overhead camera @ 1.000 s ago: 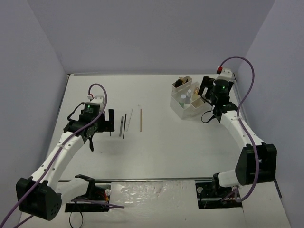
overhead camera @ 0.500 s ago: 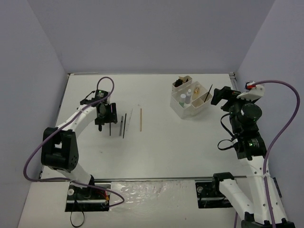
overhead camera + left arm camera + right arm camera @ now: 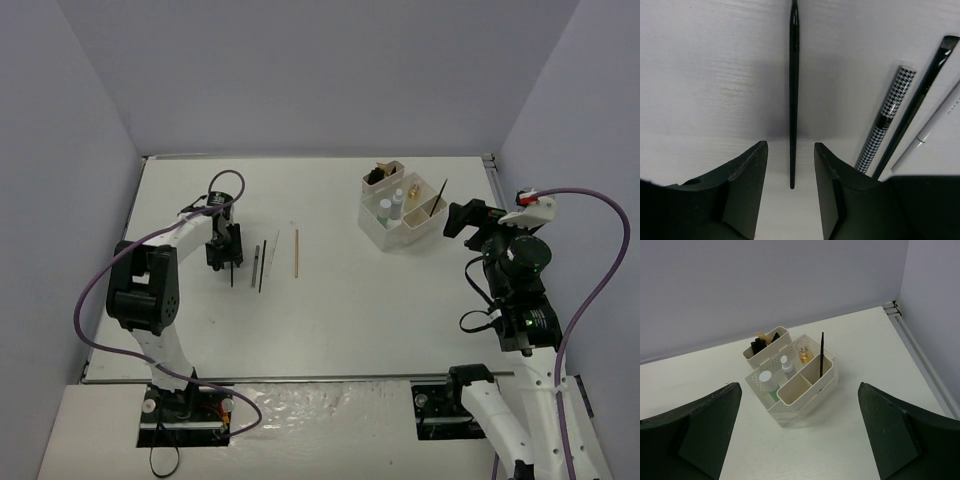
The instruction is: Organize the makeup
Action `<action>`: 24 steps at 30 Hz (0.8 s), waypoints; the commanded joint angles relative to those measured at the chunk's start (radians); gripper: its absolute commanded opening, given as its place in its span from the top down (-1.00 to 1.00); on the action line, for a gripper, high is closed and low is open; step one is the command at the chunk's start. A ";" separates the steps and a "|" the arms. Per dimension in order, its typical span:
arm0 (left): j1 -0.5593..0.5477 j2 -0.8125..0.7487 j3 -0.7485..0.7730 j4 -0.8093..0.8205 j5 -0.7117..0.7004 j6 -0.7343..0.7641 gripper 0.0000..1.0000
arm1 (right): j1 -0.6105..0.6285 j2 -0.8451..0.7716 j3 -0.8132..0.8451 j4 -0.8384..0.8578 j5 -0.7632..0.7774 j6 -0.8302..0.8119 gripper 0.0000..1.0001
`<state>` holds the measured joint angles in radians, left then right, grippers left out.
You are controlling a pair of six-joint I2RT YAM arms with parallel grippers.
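Organizer (image 3: 400,240) at upper right holds bottles (image 3: 392,205); pencils (image 3: 262,265) lie loose centre-left, left gripper (image 3: 790,147) straddling a black brush (image 3: 793,100) ungrasped, right gripper (image 3: 455,220) spread empty.

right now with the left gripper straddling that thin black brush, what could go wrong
The left gripper straddles the thin black brush near its very end, not its middle, so a lift may tip or drop it. The brush lies flat on the table; the pinch might scrape the surface or roll it away. The checkered pencil lies close by and could get nudged.
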<state>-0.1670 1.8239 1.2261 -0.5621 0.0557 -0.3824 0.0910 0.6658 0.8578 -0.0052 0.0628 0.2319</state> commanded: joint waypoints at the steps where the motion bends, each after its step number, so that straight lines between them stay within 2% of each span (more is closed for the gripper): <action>1: 0.015 0.004 0.051 0.020 -0.025 -0.005 0.23 | -0.005 0.008 -0.006 0.072 -0.022 0.006 -1.00; 6: 0.011 0.033 0.037 0.025 -0.012 -0.023 0.31 | -0.004 0.014 -0.016 0.078 -0.031 0.014 -1.00; 16: -0.056 0.073 0.010 0.048 -0.099 -0.042 0.95 | -0.005 0.014 -0.031 0.096 -0.081 0.024 -1.00; 20: -0.072 0.063 0.000 0.054 -0.100 -0.055 1.00 | -0.004 0.019 -0.029 0.097 -0.134 0.026 -1.00; 24: -0.083 -0.025 -0.013 0.070 -0.100 -0.042 1.00 | -0.004 0.040 -0.006 0.099 -0.262 0.024 -1.00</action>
<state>-0.2326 1.8590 1.2334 -0.5185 -0.0483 -0.4107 0.0910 0.6725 0.8246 -0.0028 -0.0554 0.2501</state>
